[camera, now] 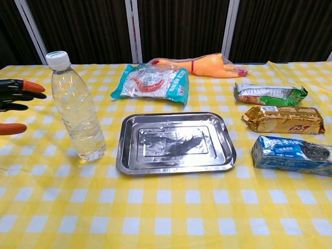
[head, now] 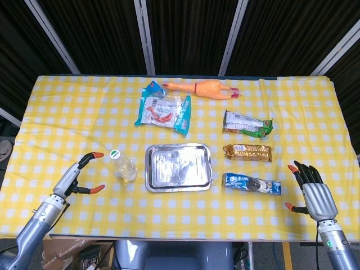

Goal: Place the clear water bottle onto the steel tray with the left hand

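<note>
Clear water bottle upright (left hand near).

Rubber chicken, four snack packets

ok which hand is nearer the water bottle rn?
Left. The left hand is open just left of the water bottle, not touching it. The right hand sits at the table's far right edge, beyond the steel tray and the snack packs.
</note>
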Motion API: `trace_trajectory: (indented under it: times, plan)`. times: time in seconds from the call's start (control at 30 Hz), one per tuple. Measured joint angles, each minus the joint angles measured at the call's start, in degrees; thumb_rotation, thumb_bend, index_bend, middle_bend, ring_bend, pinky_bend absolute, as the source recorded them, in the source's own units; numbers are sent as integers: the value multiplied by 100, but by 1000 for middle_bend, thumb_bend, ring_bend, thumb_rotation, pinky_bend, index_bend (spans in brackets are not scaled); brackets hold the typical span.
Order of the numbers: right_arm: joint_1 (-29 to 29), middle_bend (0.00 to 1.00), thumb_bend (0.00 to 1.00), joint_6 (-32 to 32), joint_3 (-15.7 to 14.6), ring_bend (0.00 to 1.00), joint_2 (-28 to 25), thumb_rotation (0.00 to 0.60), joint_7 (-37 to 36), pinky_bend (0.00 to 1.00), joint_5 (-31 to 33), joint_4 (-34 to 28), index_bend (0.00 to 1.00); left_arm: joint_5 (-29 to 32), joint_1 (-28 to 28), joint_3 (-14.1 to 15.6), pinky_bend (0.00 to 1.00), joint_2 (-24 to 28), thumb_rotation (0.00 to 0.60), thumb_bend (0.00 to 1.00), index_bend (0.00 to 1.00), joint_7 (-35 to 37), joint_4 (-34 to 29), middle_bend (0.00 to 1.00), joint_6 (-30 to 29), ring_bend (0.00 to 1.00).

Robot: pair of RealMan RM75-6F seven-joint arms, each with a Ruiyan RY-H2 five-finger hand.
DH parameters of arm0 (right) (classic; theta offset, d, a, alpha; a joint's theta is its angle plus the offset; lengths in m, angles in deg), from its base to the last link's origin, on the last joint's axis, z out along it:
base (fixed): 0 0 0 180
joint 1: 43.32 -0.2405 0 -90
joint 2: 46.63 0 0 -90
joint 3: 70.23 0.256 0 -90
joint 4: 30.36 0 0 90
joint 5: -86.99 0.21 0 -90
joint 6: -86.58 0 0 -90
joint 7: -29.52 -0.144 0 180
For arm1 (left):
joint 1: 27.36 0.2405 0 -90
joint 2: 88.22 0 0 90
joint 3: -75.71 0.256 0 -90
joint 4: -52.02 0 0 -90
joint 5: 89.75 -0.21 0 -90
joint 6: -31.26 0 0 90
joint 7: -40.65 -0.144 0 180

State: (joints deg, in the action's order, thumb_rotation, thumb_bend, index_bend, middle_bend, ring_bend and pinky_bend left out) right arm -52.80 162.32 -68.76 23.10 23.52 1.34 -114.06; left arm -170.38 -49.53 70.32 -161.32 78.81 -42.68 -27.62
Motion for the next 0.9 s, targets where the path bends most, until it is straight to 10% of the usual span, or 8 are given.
trace_trajectory:
  times: [0.6, 0.9]
  plan:
    - [-5, 0, 49, -2, -4, 37, -46, 600, -162, 0, -9, 17, 111, 1158, -590, -383, 38, -1255, 600, 251, 168, -978, 653, 143, 644, 0]
    - [-11, 0, 50, -20, -14, 37, -47, 600, -163, 0, -9, 24, 111, 1306, -675, -519, 43, -1573, 600, 416, 322, -1072, 769, 305, 628, 0]
